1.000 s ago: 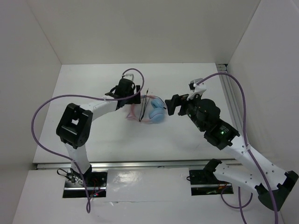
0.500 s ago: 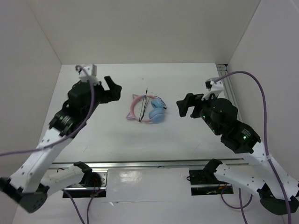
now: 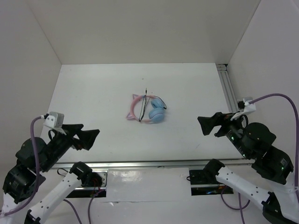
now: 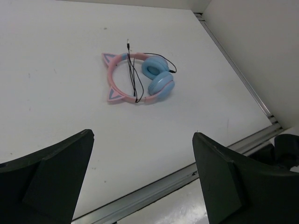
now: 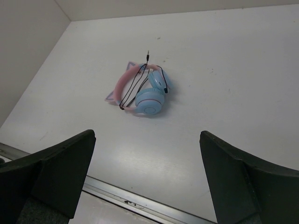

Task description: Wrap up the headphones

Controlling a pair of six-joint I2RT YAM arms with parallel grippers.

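Observation:
The headphones [image 3: 147, 108] lie flat mid-table: pink cat-ear headband, two light-blue ear cups folded together, thin black cord looped across the band. They also show in the left wrist view, headphones [image 4: 138, 79], and in the right wrist view, headphones [image 5: 142, 91]. My left gripper [image 3: 88, 136] hangs open over the table's near left edge, far from them; its dark fingers [image 4: 56, 172] frame bare table. My right gripper [image 3: 209, 124] is open near the right front, also well away, with nothing between its fingers [image 5: 58, 168].
A metal rail [image 3: 140, 164] runs along the table's near edge and another rail [image 3: 227, 88] along the right side. White walls enclose the table at the back, left and right. Purple cables [image 3: 275, 97] trail from the arms.
Both arms have pulled back from the headphones toward the near edge, left arm to the left, right arm to the right. The left gripper opened wider. The headphones stay put.

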